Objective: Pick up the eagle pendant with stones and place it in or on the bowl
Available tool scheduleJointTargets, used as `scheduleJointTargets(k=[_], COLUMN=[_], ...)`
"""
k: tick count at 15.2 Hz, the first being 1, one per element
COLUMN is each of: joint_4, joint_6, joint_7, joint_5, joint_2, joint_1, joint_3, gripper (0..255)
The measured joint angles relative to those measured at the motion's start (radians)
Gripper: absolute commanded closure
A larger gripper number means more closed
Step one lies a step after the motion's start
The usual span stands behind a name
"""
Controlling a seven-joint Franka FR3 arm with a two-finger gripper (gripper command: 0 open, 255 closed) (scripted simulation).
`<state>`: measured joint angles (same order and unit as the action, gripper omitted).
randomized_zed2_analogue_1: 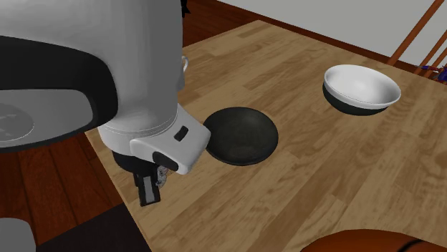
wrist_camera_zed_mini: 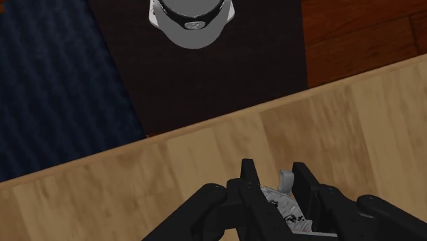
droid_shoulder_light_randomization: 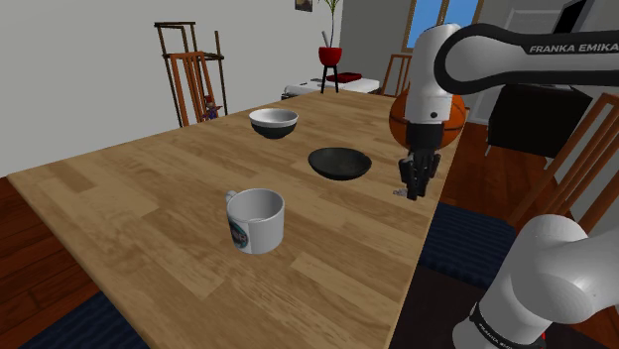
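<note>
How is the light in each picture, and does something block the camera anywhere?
Shoulder view: even light, no glare on the table. Second exterior view: the white arm, near the camera, hides the left side. Wrist view: the gripper clasping the grey pendant looks dim.

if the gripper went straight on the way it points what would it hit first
The wooden table top, near its edge, most likely; the gripper points down at it, clasping the eagle pendant.

From behind the white arm [droid_shoulder_light_randomization: 556, 268], the shoulder view looks down along the long wooden table [droid_shoulder_light_randomization: 149, 218]. The second exterior view hangs close over the arm; both share the shallow black bowl [droid_shoulder_light_randomization: 339, 163] and white-lined dark bowl [droid_shoulder_light_randomization: 274, 123]. The wrist view faces straight down over the table's near edge.
</note>
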<state>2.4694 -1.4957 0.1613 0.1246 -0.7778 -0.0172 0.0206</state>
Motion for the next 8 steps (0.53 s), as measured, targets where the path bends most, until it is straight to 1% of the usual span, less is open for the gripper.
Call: scheduleJointTargets(k=[8], joint_4=[-0.117], joint_6=[0.100], joint_7=[0.013], joint_5=[0.000], joint_2=[0.016], joint_1=[-0.002], joint_3=[0.003], gripper=[255])
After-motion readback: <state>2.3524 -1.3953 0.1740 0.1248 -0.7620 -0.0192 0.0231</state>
